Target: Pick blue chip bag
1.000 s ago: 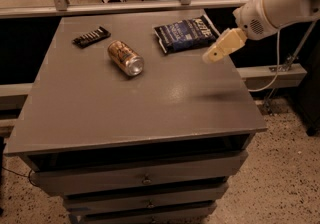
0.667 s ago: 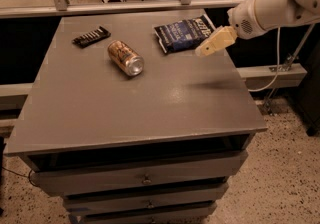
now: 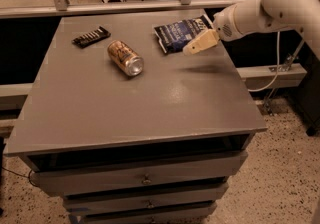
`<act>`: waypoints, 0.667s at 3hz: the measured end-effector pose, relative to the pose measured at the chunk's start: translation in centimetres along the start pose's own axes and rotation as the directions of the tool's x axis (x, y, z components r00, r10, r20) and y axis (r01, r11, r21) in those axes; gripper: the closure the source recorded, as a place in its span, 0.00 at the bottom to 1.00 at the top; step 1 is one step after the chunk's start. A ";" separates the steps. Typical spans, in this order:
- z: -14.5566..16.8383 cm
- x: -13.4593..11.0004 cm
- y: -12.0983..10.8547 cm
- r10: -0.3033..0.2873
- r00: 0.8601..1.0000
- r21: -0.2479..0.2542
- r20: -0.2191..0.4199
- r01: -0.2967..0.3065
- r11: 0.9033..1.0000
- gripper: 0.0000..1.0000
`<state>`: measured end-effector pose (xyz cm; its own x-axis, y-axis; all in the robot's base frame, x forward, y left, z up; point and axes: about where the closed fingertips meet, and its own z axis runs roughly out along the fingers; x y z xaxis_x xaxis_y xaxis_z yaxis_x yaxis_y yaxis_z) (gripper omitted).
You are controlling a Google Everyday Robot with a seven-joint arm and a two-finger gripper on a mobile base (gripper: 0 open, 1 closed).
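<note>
The blue chip bag [image 3: 181, 33] lies flat at the far right of the grey table top [image 3: 135, 103], dark navy with white lettering. My gripper [image 3: 192, 48] comes in from the right on a white arm [image 3: 270, 8]. Its tan tip hovers just above the bag's near right corner, pointing down and left.
A gold can [image 3: 125, 58] lies on its side left of the bag. A small flat black packet [image 3: 91, 36] lies at the far left. The table has drawers below. A rail and glass run behind the table. A cable hangs at the right.
My gripper has moved left and a little farther back, from beside the bag's right edge to over its near corner. The bag, can and packet have not moved.
</note>
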<state>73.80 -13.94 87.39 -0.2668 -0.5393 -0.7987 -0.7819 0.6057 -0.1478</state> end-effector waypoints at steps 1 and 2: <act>2.2 0.5 -1.6 0.032 0.999 0.007 0.019 -0.032 0.999 0.00; 3.8 0.5 -2.7 0.047 0.998 0.015 0.047 -0.048 0.999 0.18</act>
<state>77.95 -13.64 85.17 -0.2767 -0.4818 -0.8314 -0.7593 0.6399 -0.1181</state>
